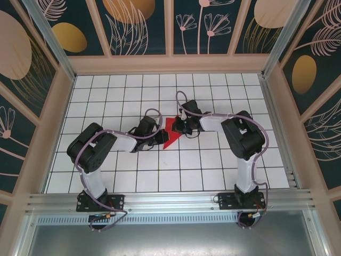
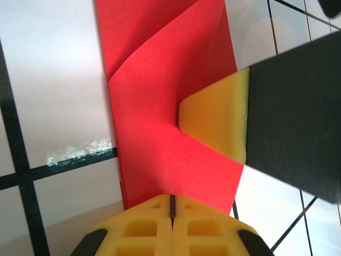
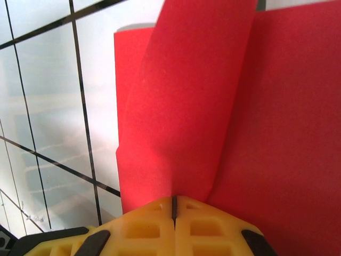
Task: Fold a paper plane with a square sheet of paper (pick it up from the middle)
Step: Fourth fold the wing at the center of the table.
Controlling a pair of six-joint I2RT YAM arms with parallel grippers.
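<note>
Right now you have both arms bent inward over the middle of the white gridded bench (image 1: pixel 213 160), with their claws meeting at the square sheet of paper (image 1: pixel 170 134). From above, the sheet is a small red pointed shape lying between the two claws, partly hidden by them. The left claw (image 1: pixel 160 137) comes at it from the left and the right claw (image 1: pixel 180 127) from the right and slightly farther back.

Your left wrist camera has the left claw (image 2: pixel 172 205) with its yellow fingers pressed together, a thin dark seam between them. Its tips sit at the near edge of the red paper (image 2: pixel 160 106). The paper is folded here: one layer lies flat on the bench, and another flap slants across it. One of the right claw's fingers (image 2: pixel 213 122), yellow on a black body, reaches in from the right and touches that flap where a crease bends around its tip.

Your right wrist camera has the right claw (image 3: pixel 173 205) closed the same way, fingers together with only a hairline seam. Its tips touch the red sheet (image 3: pixel 186 106). A raised fold of paper runs away from the tips, with a flatter red layer beside it on the right.

You cannot tell from these views whether either claw has paper nipped between its fingers or merely presses on it.
</note>
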